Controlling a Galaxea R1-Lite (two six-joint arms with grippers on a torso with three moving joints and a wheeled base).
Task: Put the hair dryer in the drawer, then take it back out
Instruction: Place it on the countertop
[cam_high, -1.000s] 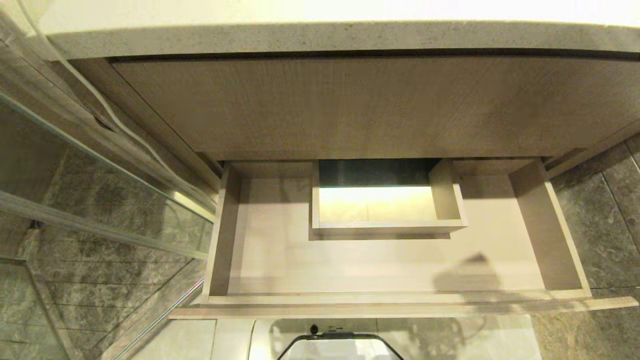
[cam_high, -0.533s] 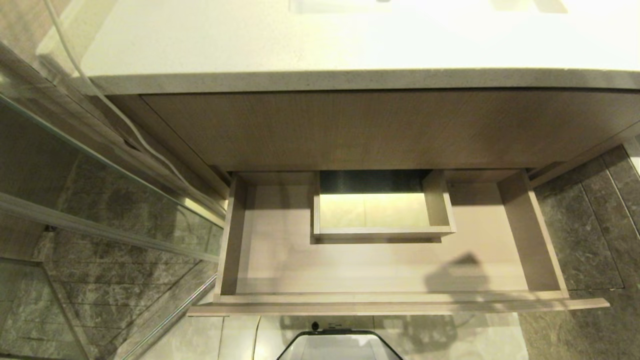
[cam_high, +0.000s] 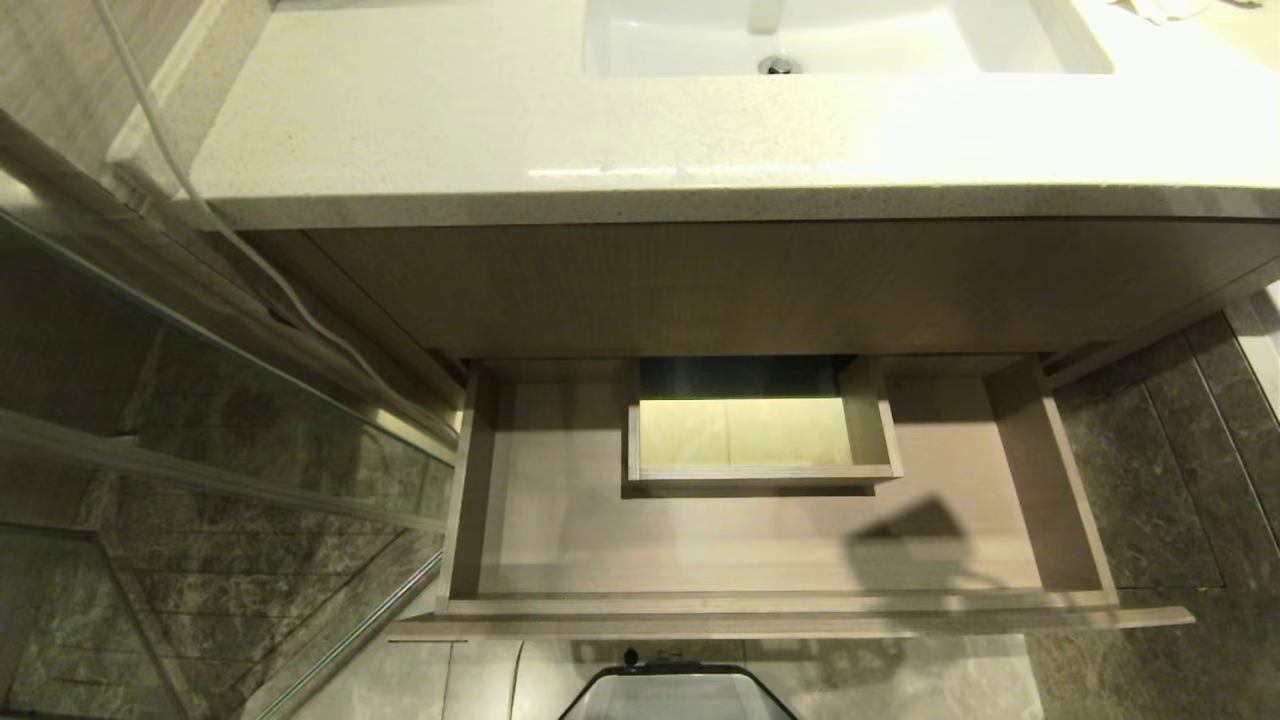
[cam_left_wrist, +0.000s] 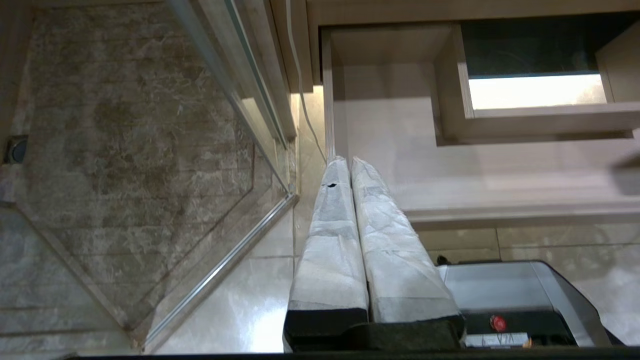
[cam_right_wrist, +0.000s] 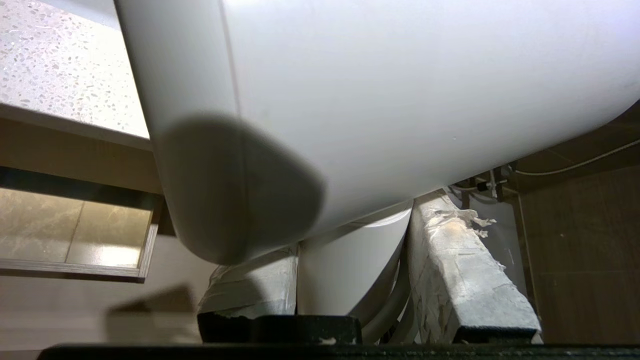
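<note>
Head view: the drawer (cam_high: 560, 545) stands pulled out below the counter (cam_high: 420, 140), its light wood floor bare apart from a dark shadow toward its right side. A boxed cut-out (cam_high: 745, 435) sits at the middle of the drawer's back edge, with bright floor showing through it. A white sink (cam_high: 900, 45) is set into the counter near its far edge. A glass panel (cam_high: 200, 400) runs along the drawer's left side over grey stone floor tiles (cam_high: 1150, 470). Neither arm appears in this view.

Left wrist view: the left hand (cam_left_wrist: 350, 165) hangs by the drawer's front left corner, above pale floor, its two taped fingers (cam_left_wrist: 332, 240) pressed flat together with nothing between them. The robot's base (cam_left_wrist: 520, 290) shows beneath it.

Right wrist view: the right hand (cam_right_wrist: 350, 280) is clenched on the hair dryer (cam_right_wrist: 400, 90), its taped fingers (cam_right_wrist: 460, 270) on either side of the white handle. The dryer's broad white barrel fills most of the view, held up in the air beside the counter edge and above the open drawer, not resting in it.
</note>
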